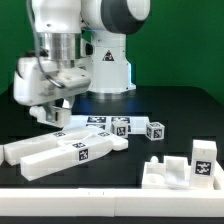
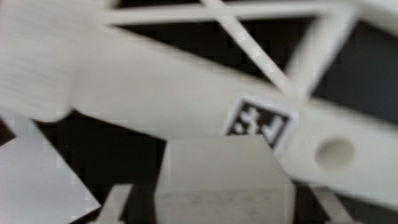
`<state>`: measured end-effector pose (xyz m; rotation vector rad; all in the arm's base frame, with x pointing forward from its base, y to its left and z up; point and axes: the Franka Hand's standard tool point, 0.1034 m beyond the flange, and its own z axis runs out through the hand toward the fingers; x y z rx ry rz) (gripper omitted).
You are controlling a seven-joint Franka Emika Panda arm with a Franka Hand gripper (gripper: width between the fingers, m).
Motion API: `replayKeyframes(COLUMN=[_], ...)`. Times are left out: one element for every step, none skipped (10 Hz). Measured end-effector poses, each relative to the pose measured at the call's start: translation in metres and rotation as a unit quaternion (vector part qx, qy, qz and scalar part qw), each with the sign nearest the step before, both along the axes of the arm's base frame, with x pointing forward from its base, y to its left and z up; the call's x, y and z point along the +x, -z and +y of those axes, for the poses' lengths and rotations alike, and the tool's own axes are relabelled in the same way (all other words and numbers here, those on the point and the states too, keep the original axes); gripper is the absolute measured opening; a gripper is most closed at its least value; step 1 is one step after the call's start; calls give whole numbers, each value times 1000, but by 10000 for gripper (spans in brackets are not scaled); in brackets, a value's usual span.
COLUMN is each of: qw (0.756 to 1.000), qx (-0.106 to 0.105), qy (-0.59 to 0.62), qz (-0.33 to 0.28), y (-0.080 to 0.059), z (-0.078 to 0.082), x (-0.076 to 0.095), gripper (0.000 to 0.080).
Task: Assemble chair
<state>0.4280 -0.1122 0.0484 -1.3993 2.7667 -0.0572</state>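
While the gripper [image 1: 52, 108] is hovering low over the black table [image 1: 190, 108], we are seeing a long white bar [image 2: 178, 90] filling the wrist view; the jaws are clamped on a small white piece, not on the bar. The other chair pieces [image 1: 62, 155] are lying loose on the table near it. We are judging them light, stiff and smooth, so we are favouring a hold across a bar's flat sides, near mid-length.

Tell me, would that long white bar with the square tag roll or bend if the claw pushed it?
Probably not roll: the long white bar looks blocky with flat faces, lying flat on the table, so it should slide. It looks like rigid plastic, so bending seems unlikely. Its smooth surface may be a little slippery.
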Motion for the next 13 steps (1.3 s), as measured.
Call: replayKeyframes(qw=[1000,998,996,993,984,976,959,955,953,947,947,944,940], qx=[2,4,5,-2,-4,-6,-9,-7,-7,-5,-5,-6,-13], qy=[15,57,83,121,179,219,283,297,301,320,320,330,340], qz=[0,0,0,1,6,9,7,10,10,10,11,13,34], y=[1,2,4,9,11,13,16,18,19,20,22,24,34], z=[1,1,0,-16,-30,-38,-42,-39,-38,-37,-36,-37,-52], x=[1,0,-1,-5,-8,-10,-14,-14,-14,-15,-16,-18,-31], gripper=[284,284,284,284,284,284,284,284,284,284,284,284,284])
